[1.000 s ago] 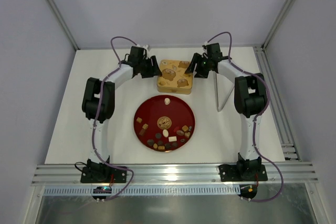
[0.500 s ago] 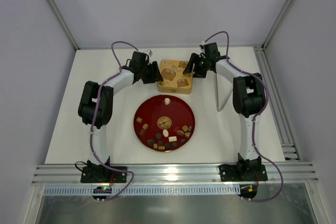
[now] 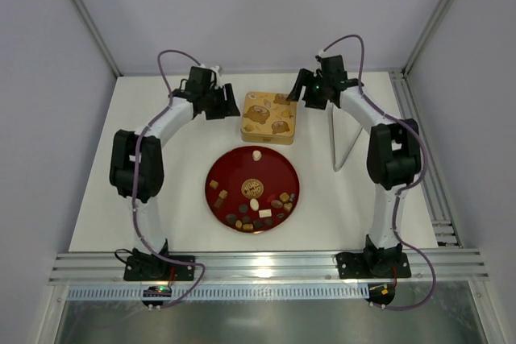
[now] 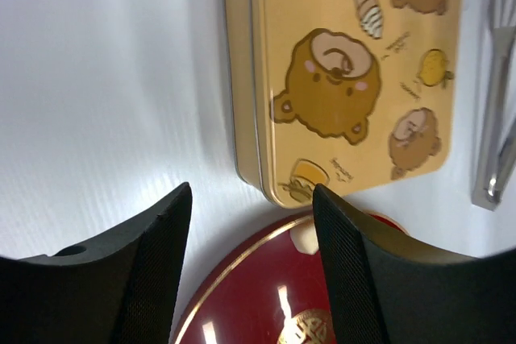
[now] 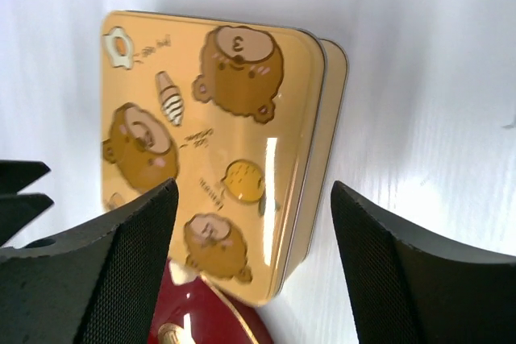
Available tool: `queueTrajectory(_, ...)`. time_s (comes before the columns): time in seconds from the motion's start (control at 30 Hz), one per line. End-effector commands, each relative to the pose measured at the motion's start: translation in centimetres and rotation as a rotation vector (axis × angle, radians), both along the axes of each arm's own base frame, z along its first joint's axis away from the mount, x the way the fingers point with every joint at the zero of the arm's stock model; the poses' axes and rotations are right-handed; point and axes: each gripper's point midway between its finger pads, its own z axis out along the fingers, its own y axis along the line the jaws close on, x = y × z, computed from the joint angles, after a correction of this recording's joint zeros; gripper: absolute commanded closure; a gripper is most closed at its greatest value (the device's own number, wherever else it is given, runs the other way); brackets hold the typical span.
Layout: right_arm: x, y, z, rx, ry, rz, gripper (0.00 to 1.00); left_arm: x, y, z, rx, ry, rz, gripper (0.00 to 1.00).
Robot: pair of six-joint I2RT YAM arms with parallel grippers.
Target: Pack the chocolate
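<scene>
The chocolate (image 3: 258,209), several small dark, light brown and cream pieces, lies on the near half of a round red plate (image 3: 274,168); one cream piece (image 3: 256,155) sits near its far rim. Behind the plate is a closed gold tin (image 3: 270,117) with bears on its lid. My left gripper (image 3: 226,105) is open and empty just left of the tin. My right gripper (image 3: 297,93) is open and empty at the tin's far right corner. The left wrist view shows open fingers (image 4: 250,199) above tin (image 4: 347,70), plate rim (image 4: 242,304) and the cream piece (image 4: 304,235). The right wrist view shows open fingers (image 5: 251,191) over the tin (image 5: 218,142).
Metal tongs (image 3: 343,138) lie right of the tin, also in the left wrist view (image 4: 500,118). The white table ends at a metal rail (image 3: 266,267) in front and grey walls on the other sides.
Both grippers have drawn back from the tin's sides, the left one to the left, the right one back and to the right. The tin stays closed in place.
</scene>
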Motion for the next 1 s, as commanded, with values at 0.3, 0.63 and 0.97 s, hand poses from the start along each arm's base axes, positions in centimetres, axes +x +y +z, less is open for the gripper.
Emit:
queueTrajectory(0.3,-13.8,-6.7,22.4,0.01,-0.577,-0.144,0.06,-11.2,2.2,15.5,-0.135,-0.255,-0.042,0.35)
queueTrajectory(0.63,-24.0,-11.0,16.4,-0.078,-0.543,-0.218,0.0,-20.4,5.0,15.6,-0.11,-0.327,-0.067,0.32)
queueTrajectory(0.97,-24.8,-11.8,14.6,-0.095,-0.539,-0.247,0.0,-21.8,5.5,16.0,-0.106,-0.343,-0.073,0.32)
